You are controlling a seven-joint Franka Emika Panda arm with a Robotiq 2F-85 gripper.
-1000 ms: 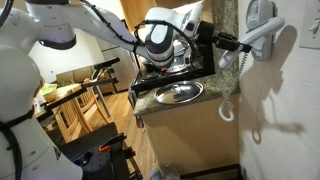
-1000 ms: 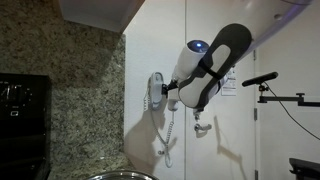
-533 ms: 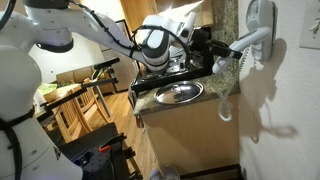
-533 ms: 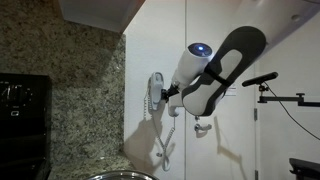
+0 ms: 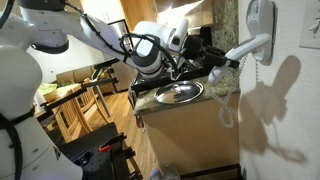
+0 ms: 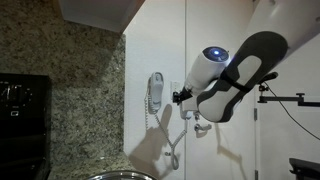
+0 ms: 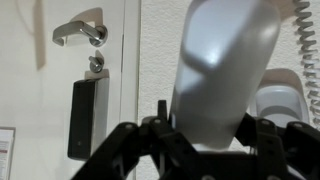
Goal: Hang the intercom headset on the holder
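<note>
The gripper (image 5: 222,58) is clamped on the intercom headset (image 5: 250,45). The headset's far end is near the lower edge of the wall-mounted holder (image 5: 260,17), and the coiled cord (image 7: 305,45) hangs alongside.

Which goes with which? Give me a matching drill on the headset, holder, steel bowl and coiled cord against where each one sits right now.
Things:
1. intercom headset
2. holder
3. steel bowl
4. coiled cord

Places or states:
A. resting on the countertop
B. fixed to the white wall
C. clamped in the end effector, off its cradle
D. hanging loose in front of the wall

Pairs: 1-C, 2-B, 3-A, 4-D
</note>
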